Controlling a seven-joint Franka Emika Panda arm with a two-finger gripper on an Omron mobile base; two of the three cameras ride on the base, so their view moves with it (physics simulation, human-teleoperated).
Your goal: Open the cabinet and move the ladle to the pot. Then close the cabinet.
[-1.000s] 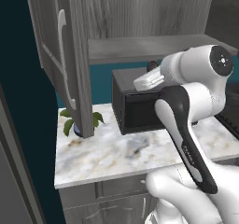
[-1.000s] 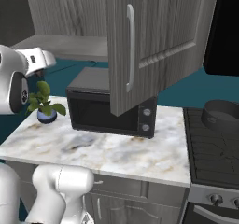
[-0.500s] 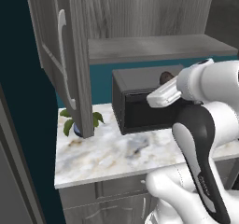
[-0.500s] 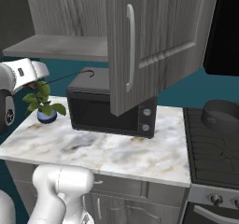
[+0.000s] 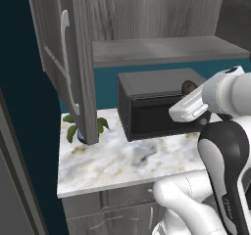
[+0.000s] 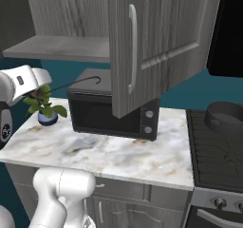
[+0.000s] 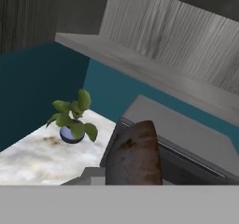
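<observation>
Ladle [image 7: 134, 154], dark and rust-flecked, held in the nearly closed gripper [image 5: 188, 88] in front of the microwave [image 6: 110, 109] at the counter [image 6: 118, 156] rear edge, cabinet [image 6: 156, 46] doors open, pot [image 6: 225, 118] on the stove [image 6: 216, 151] beyond the counter's right end.

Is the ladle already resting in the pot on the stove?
No. The pot sits on the stove with nothing in it, while the ladle hangs in the air in front of the microwave.
</observation>
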